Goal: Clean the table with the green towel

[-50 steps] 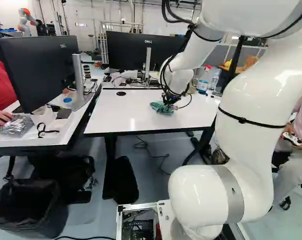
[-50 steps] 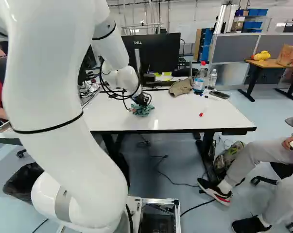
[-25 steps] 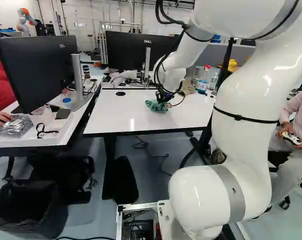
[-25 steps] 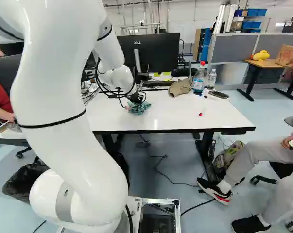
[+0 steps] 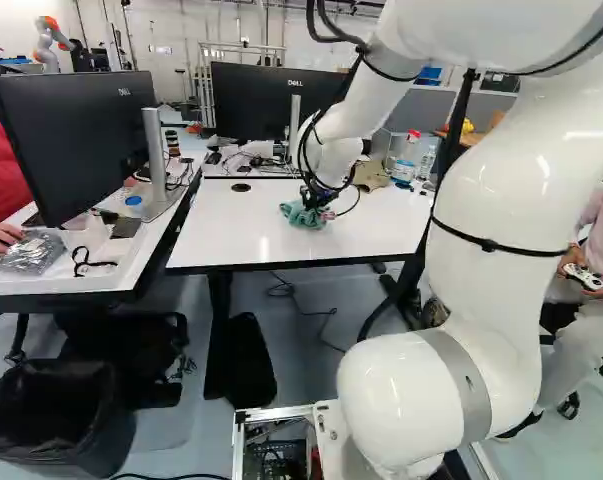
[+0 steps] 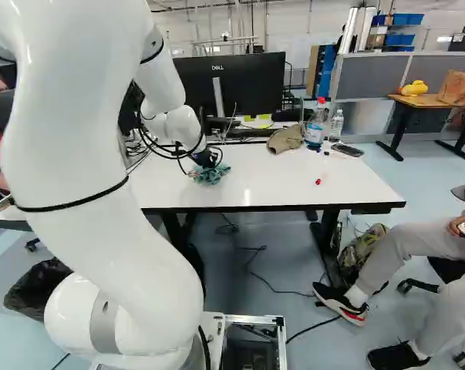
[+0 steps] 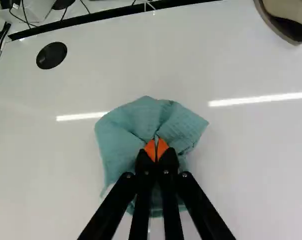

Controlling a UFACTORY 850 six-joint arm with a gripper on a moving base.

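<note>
Table (image 6: 294,181) at 12 o'clock from base. Hat (image 6: 284,139) on it, between 1 and 2 o'clock from gripper (image 7: 156,145), well apart. Towel (image 7: 123,127) bunched on table, under and around the gripper, spreading most from 9 through 12 to 2 o'clock; no clear long axis. Wiping toward 3 o'clock probably drags the bunch along, may fold it. Fingers narrow, orange pads (image 7: 149,149) nearly together, pinching a towel fold.
</note>
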